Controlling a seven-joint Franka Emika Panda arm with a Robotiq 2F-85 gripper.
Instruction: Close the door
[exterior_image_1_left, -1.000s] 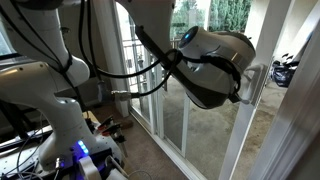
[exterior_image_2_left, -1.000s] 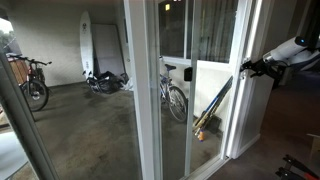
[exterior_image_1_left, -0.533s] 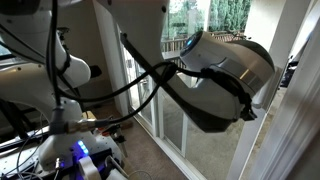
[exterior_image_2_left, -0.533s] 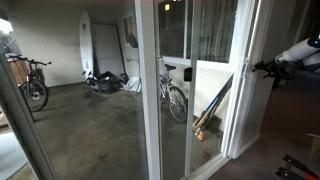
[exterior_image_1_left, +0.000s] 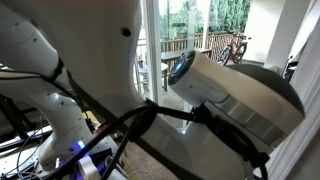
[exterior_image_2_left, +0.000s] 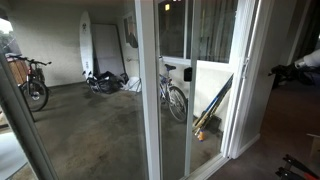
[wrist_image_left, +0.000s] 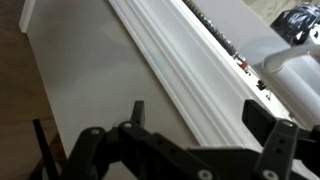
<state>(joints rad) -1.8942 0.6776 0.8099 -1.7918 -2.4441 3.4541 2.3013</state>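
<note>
Wrist view: the gripper (wrist_image_left: 192, 115) stands wide, its black fingers (wrist_image_left: 136, 110) spread well apart. Nothing sits between them, and they touch nothing that I can see. Behind them a white frame (wrist_image_left: 175, 75) slants across the picture, smooth and painted, ridged in long straight steps. At the top right is a rounded white bar (wrist_image_left: 285, 55); I cannot tell if it is the handle.

In an exterior view the gripper (exterior_image_2_left: 290, 70) is a small dark shape at the right edge, apart from the door (exterior_image_2_left: 148, 100). The door is a tall glass panel in a white frame, mid-picture, with a bike (exterior_image_2_left: 175, 98) behind the glass.

In an exterior view the arm (exterior_image_1_left: 235, 95) fills the picture: a glossy, rounded white shell with black cables (exterior_image_1_left: 125, 130) looping beneath it.
</note>
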